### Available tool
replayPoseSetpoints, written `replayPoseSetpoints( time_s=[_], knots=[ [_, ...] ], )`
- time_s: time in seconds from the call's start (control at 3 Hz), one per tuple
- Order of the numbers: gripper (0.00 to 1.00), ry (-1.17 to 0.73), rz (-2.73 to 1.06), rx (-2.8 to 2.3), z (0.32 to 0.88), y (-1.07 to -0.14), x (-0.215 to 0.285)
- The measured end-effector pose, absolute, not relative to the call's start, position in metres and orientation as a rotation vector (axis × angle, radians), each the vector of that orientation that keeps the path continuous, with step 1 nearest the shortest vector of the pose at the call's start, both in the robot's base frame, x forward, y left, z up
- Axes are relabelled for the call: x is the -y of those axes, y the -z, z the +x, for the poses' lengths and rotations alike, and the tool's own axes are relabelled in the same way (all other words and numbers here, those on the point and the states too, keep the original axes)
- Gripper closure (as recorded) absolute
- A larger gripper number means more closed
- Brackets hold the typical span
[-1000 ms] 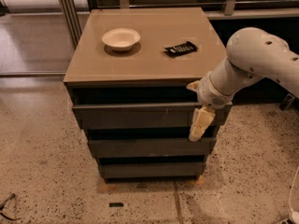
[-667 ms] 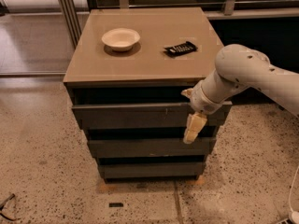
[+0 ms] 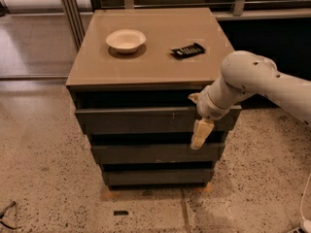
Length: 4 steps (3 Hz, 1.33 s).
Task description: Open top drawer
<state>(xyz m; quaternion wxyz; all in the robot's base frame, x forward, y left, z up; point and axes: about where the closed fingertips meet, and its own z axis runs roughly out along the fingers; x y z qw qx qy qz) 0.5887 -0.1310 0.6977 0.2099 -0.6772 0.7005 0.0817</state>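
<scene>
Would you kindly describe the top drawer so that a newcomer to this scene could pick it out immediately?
Find the squat cabinet with the tan top; three dark grey, handle-less fronts stack down its face. The top drawer is the uppermost, with the robot's pale claw hanging before its right end. It is wider than the middle drawer and bottom drawer beneath.

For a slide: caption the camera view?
Gripper hangs in front of the top drawer; bowl and dark packet on the cabinet.
</scene>
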Motion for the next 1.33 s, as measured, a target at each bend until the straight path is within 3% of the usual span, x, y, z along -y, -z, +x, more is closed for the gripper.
replayPoseSetpoints(
  time_s=[0.67, 1.33],
  knots=[
    [0.0, -0.283, -1.864, -1.911, 0.636, -0.647, 0.132],
    [0.0, -0.331, -1.872, -1.953, 0.632, -0.644, 0.132]
  ],
)
